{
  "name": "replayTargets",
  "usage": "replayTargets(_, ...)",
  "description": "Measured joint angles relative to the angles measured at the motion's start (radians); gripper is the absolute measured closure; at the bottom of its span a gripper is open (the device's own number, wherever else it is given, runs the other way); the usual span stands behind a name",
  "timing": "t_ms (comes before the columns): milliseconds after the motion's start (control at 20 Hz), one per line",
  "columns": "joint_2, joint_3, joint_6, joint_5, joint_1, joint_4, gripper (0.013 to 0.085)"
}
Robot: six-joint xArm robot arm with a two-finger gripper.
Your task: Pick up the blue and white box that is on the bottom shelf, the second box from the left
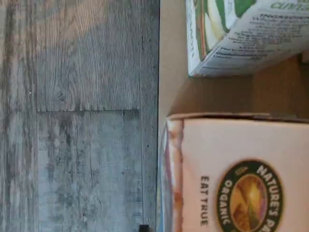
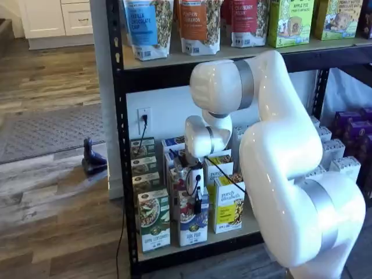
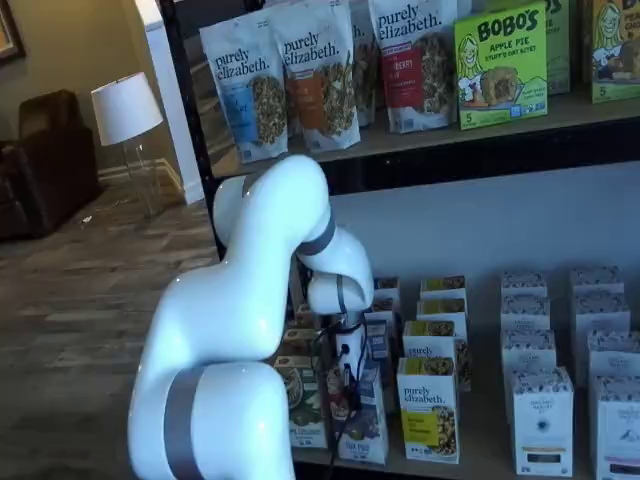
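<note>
The blue and white box (image 2: 195, 229) stands at the front of its row on the bottom shelf (image 3: 485, 440), between a green-and-white carton and a yellow-and-white one. It also shows low in a shelf view, the blue and white box (image 3: 368, 435) partly behind cables. My gripper (image 2: 196, 200) hangs at the box's top, also seen as the gripper (image 3: 347, 385); only dark finger parts and a cable show, so no gap can be made out. The wrist view looks down on a pale carton top (image 1: 241, 169) with a round logo and a blue edge.
Green-and-white cartons (image 2: 154, 224) fill the row to the left, yellow-and-white cartons (image 2: 228, 209) the row to the right. White cartons (image 3: 540, 420) stand further right. Pouches (image 2: 197, 23) line the upper shelf. A black upright (image 2: 119, 145) bounds the rack. Wood floor (image 1: 72, 121) lies below the shelf edge.
</note>
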Motion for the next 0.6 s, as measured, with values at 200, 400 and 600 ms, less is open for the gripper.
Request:
replayTargets(200, 0.001, 0.002, -0.001, -0.005, 0.003, 0.005, 0.0410)
replayTargets(400, -0.003, 0.010, 0.009, -0.013, 0.004, -0.006, 0.0450)
replayTargets(600, -0.019, 0.034, 0.015, -0.021, 0.005, -0.013, 0.0450)
